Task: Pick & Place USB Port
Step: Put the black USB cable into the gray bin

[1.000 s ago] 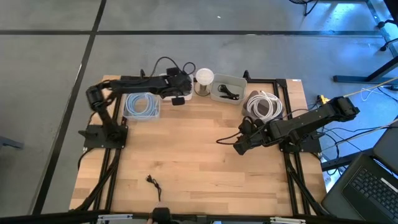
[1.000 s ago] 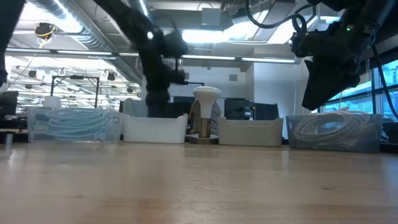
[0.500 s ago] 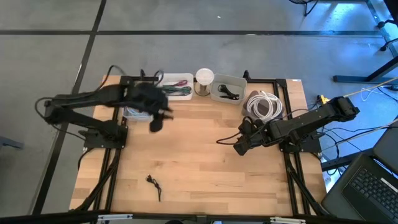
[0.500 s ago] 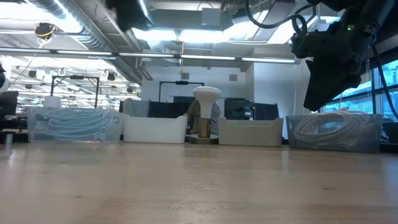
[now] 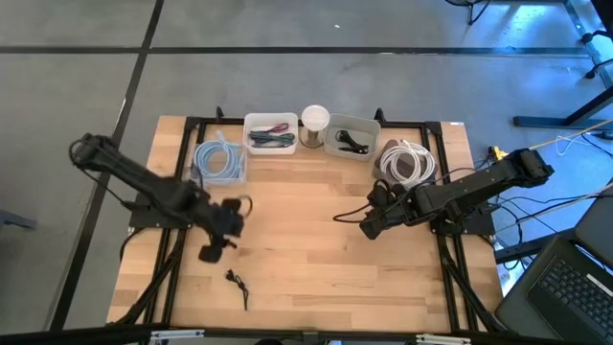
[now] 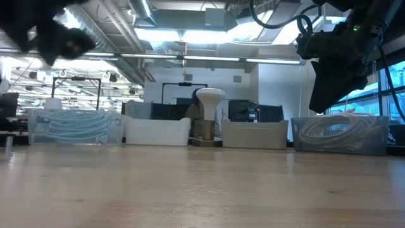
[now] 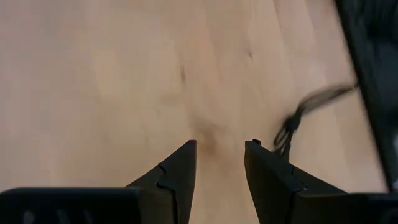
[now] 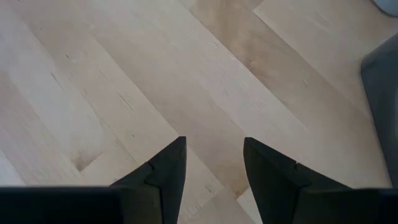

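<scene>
A small black cable piece [image 5: 237, 283] lies flat on the wooden table near its front left; it also shows in the left wrist view [image 7: 297, 119]. My left gripper [image 5: 213, 253] hangs open and empty above the table, just beyond the cable piece; in the left wrist view [image 7: 219, 152] its fingers frame bare wood. My right gripper [image 5: 368, 228] is open and empty above the table's right middle, over bare wood [image 8: 212, 149].
Along the far edge stand a clear bin of light blue cable [image 5: 219, 161], a white bin with coloured cables [image 5: 271, 133], a white round-topped stand [image 5: 314, 125], a bin with a black piece [image 5: 351, 139] and a bin of white cable [image 5: 406, 161].
My left gripper has swung from the white bin at the far edge toward the table's near left, past the blue-cable bin, and now hangs close to the small black cable piece. My right arm has kept still.
</scene>
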Controlling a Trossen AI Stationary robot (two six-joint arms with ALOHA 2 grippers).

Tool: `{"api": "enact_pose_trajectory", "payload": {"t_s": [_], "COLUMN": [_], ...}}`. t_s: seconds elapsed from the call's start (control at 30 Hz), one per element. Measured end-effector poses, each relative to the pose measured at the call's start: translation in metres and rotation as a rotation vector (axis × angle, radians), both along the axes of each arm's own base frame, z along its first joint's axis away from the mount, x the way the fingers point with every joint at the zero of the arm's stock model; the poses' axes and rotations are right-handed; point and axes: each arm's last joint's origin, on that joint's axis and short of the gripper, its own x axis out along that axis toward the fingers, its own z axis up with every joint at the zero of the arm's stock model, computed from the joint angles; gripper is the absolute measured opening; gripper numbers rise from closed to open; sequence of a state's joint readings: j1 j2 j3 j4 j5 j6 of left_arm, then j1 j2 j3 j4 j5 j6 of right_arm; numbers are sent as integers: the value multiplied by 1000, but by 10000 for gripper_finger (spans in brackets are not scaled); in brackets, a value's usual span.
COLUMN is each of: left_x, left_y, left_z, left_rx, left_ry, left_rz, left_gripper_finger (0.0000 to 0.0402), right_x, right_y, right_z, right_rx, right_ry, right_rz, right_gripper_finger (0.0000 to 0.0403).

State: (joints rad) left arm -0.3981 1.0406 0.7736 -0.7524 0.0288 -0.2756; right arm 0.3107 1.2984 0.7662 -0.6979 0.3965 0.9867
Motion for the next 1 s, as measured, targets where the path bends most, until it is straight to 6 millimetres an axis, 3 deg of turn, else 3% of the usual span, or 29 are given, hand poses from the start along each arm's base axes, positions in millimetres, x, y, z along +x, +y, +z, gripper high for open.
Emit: {"api": "enact_pose_trajectory", "payload": {"t_s": [0.13,0.27,0.63,1.0], "left_x": [1,4,13,17], "left_y": [-20,-37,-80,-90], "left_z": [-40,-64,-99,-121], "left_rx": [14,17,-18,-2], "left_ry": [27,38,44,94], "left_rz": [-92,-146,-251,-223], "left_gripper_finger": [127,127,127,125], "right_x": [0,0,1,1], "right_y": [0,0,0,0], "right_z": [0,0,0,0], "right_rx": [1,1,3,4], "right_ry": [-2,-3,-10,-14], "right_rz": [0,0,0,0], "right_gripper_finger": [163,163,163,163]}}
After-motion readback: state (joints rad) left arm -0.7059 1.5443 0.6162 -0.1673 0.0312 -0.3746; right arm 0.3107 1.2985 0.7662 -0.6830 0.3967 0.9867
